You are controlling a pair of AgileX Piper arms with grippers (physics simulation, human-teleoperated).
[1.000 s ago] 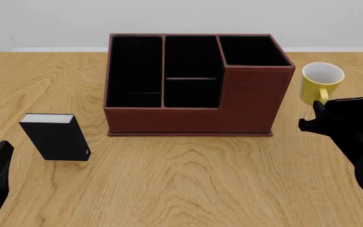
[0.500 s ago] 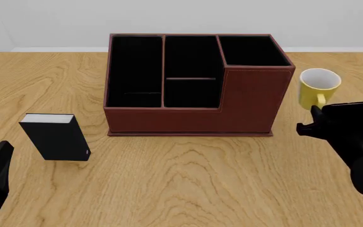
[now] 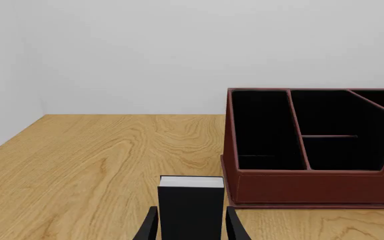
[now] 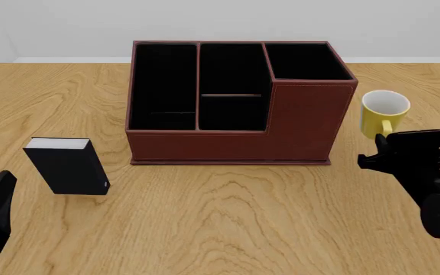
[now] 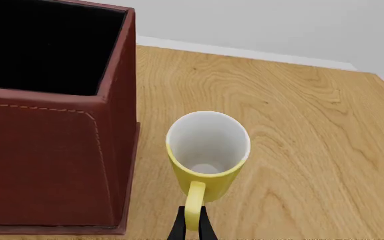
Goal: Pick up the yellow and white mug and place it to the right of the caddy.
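1. Where the near edge of the table [image 4: 228, 229] meets the left of my front view, I see my left gripper [image 3: 190, 227] low and level, pointing forward; its two fingertips stand apart on either side of the small black block [image 4: 69, 165], which sits upright just ahead of them, untouched.
2. At the near right, my right arm [image 4: 437, 197] reaches forward over the table, its wrist angled downward toward the mug.
3. My right gripper [image 5: 192, 225] has its two dark fingers pinched on the loop handle [image 5: 193, 202] of the yellow and white mug [image 4: 384, 113], gripping it from the near side.
4. Upright, with its white inside showing and its handle turned toward me, the mug is to the right of the caddy [image 4: 231, 103], near its taller corner section but not touching it. I cannot tell whether its base rests on the wood.
5. Farther back, the caddy stands in the middle of the table, its black-lined compartments open upward.
6. Beyond it, a pale wall [image 4: 220, 23] closes off the table's far edge.
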